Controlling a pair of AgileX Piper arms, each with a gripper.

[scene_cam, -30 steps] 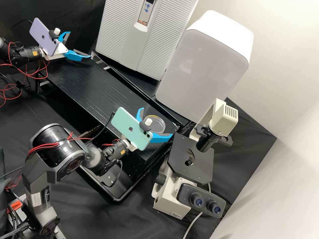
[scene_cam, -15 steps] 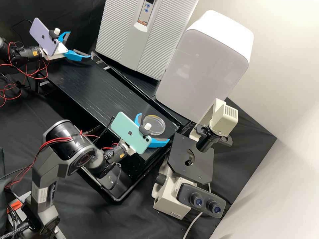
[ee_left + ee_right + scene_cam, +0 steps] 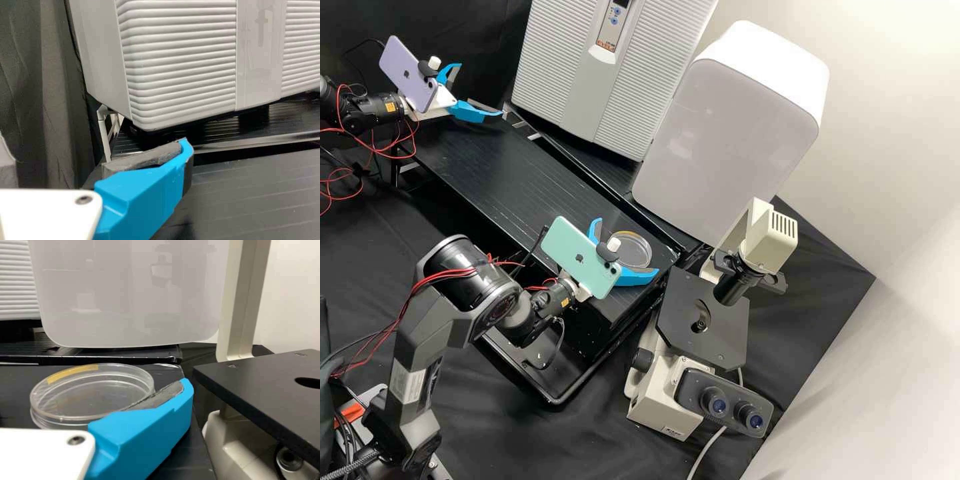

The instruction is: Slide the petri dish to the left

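A clear petri dish (image 3: 632, 249) with a yellow label lies at the right end of the black bench (image 3: 507, 180). My right gripper (image 3: 631, 245) is open and straddles it, one blue finger on the dish's left and the other along its near right side. In the right wrist view the dish (image 3: 92, 390) lies just beside the padded blue finger (image 3: 150, 430); I cannot tell if they touch. My left gripper (image 3: 479, 89) hangs open over the bench's far left end, holding nothing; its finger (image 3: 150, 190) points at the ribbed white device (image 3: 180, 60).
A microscope (image 3: 700, 347) stands just right of the bench's end, its black stage (image 3: 265, 390) close to the dish. A tall white box (image 3: 733, 127) and a ribbed white device (image 3: 607, 67) stand behind the bench. The bench runs bare leftward from the dish.
My right gripper has drawn slightly left around the dish while its arm's elbow rose and swung right. The dish has barely shifted. The left arm has kept still.
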